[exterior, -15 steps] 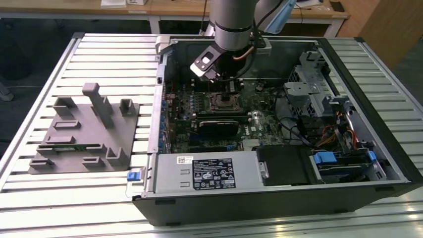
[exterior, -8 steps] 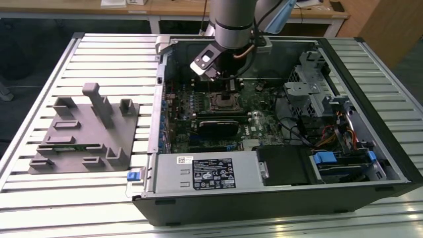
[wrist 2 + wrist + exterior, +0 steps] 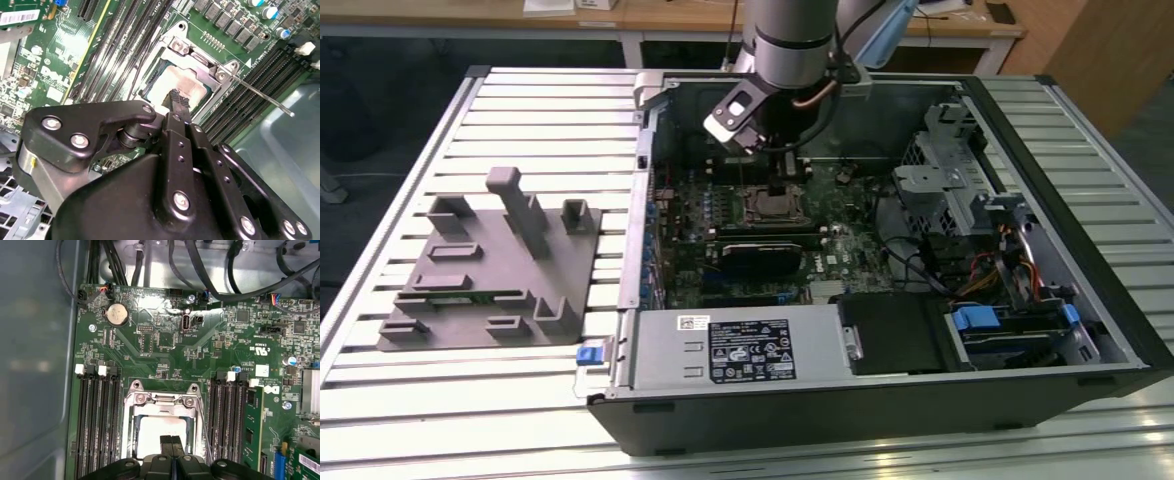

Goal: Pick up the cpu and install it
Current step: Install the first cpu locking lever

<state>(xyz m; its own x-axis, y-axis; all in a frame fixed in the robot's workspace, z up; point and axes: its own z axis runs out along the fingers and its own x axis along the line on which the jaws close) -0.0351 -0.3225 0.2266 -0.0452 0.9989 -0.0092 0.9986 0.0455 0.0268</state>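
End effector [image 3: 786, 186] hangs over the socket [image 3: 771, 207] inside the case [image 3: 1067, 340] in the exterior view. Second wrist view: fingers [image 3: 179, 101] pressed together, gripping nothing, tips touching the cpu [image 3: 176, 84] seated there. First wrist view agrees; press gently, squarely.

cpu [image 3: 155, 437] partly hidden behind pincer [image 3: 171, 442], socket frame [image 3: 131, 420] too
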